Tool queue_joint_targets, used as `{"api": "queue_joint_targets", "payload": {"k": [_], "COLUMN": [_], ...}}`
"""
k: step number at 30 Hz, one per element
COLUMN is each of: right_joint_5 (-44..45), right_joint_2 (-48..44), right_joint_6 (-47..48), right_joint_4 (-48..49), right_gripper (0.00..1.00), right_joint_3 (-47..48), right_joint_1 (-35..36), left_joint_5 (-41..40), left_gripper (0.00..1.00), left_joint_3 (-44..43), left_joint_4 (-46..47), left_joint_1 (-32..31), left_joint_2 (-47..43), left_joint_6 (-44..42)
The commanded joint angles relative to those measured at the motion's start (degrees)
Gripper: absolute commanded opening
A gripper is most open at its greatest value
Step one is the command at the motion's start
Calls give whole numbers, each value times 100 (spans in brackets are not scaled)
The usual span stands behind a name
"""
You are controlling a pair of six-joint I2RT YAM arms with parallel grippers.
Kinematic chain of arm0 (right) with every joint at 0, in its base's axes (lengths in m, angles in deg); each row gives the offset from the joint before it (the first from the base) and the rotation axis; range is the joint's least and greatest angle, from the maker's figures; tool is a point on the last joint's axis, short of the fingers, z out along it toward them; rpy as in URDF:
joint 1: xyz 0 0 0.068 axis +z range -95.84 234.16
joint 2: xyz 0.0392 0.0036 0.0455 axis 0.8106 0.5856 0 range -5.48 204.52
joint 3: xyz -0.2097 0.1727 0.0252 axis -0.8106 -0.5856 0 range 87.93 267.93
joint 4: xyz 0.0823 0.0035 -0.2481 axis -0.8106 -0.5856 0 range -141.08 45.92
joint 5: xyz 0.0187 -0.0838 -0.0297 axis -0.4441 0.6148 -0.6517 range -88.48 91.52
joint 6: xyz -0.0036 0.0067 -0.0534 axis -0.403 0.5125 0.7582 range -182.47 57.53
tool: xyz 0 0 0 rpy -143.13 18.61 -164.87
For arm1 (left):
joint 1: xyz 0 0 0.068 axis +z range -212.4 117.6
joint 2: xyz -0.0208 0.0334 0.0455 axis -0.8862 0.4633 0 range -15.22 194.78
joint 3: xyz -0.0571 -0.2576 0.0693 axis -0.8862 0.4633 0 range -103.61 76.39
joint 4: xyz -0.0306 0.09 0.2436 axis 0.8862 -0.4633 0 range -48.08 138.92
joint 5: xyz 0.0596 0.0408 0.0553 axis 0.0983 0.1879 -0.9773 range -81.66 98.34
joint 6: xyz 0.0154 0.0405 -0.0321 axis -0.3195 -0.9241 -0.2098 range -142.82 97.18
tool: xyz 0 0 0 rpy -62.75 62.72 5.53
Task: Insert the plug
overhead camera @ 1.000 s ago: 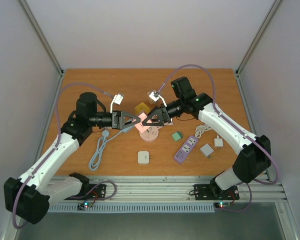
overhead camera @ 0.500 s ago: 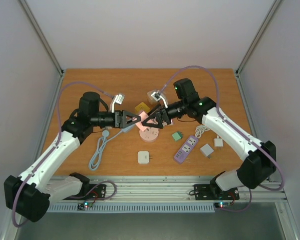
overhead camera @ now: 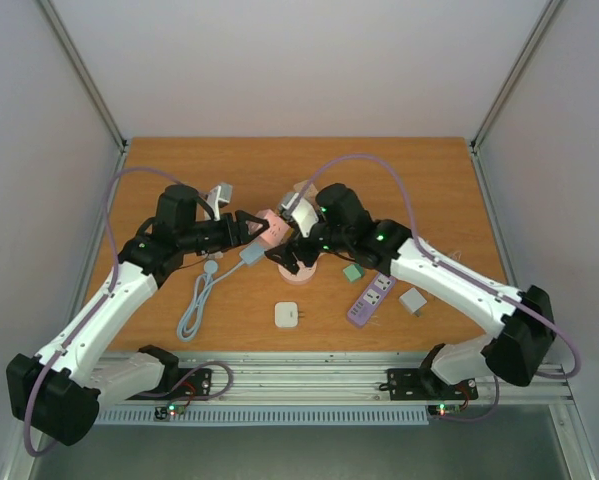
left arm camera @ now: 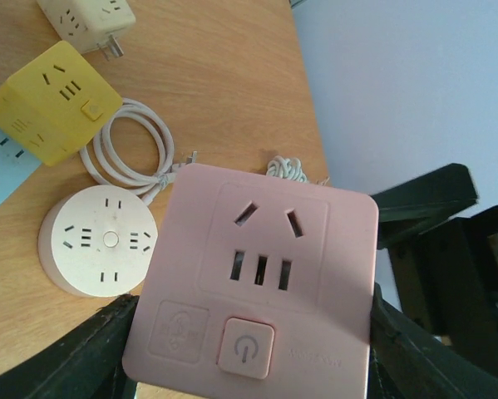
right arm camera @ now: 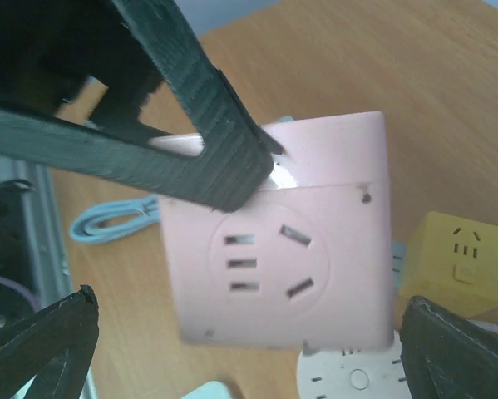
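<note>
On the wooden table (overhead camera: 179,160) I see a yellow cube socket (left arm camera: 53,100) just beside a coiled white cable (left arm camera: 169,154), with a round cream socket (left arm camera: 99,241) near that coil.

Table (overhead camera: 409,170) holds white adapter (overhead camera: 287,314), purple strip (overhead camera: 371,298) — blue cable (overhead camera: 192,312).

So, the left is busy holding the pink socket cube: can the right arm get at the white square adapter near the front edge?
Probably yes. The white square adapter lies by itself on the table, and the right gripper, open and empty, hovers well behind it, up by the pink cube.
</note>
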Motion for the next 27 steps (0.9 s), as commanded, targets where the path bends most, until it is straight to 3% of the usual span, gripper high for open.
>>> {"api": "queue_joint_targets", "payload": {"k": [1,5,10,13,16,18,21,27], "right_joint_5": [1052,1191,1036,633,2,-341,-641,-497], "right_joint_2": [490,802,926,874,679,537,425,503], "right_joint_6": [566,673,692,935,1295,1504,1675,1726], "right_joint_4": [19,53,120,38,-53,-47,-82,-179], "right_gripper": [99,96,69,57,54,54,54,56], "right_joint_3": [419,665,736,694,567,459,392,461], "right_joint_1": [388,555,555,556,556,556,552,556], "left_joint_5": [140,258,338,490,784,963,1220,1268], "left_gripper": [35,35,39,57,76,82,81,51], "left_joint_3": [-203,-166,-137,-109,-77,-40,-1,-71], "left_joint_4": [84,37,-123,-178,-197,-153,12,-243], "left_joint_1": [-4,-4,-4,-7,3,5,5,5], "left_joint_2": [-35,-50,-87,-95,-81,-86,-113,-131], "left_joint_6": [233,275,188,113,30,-2,136,133]}}
